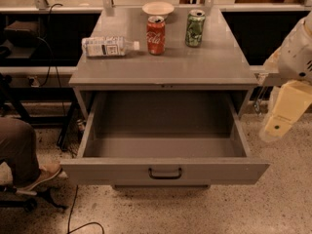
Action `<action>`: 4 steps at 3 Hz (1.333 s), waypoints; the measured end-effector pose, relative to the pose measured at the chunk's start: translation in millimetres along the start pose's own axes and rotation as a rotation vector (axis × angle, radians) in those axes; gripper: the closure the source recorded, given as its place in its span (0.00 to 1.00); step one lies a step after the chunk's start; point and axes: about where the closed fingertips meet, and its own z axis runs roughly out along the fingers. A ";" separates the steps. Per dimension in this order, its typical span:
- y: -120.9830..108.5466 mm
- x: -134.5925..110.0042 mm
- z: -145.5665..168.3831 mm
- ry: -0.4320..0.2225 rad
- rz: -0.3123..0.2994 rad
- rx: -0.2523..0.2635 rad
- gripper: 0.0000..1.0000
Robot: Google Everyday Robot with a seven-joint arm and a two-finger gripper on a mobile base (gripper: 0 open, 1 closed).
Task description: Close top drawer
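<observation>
Jaws right of (open) top drawer (107, 171)

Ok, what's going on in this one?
The top drawer of a grey cabinet stands pulled far out and looks empty; it is not yet closed. The robot's gripper hangs to the right of the drawer, apparently not touching it. On the cabinet are a bottle on its side, a red can, a green can and a bowl.

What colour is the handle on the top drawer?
Handle: dark, near black, on the grey top drawer, camera view. The gripper hangs right of it.
</observation>
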 end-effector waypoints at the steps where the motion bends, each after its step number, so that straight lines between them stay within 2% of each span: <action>1: 23.6 4.8 44.8 0.037 0.126 -0.104 0.00; 2: 50.4 14.1 85.9 0.069 0.258 -0.192 0.00; 3: 74.3 23.4 110.7 0.103 0.350 -0.231 0.18; 4: 101.4 33.9 141.2 0.115 0.424 -0.271 0.43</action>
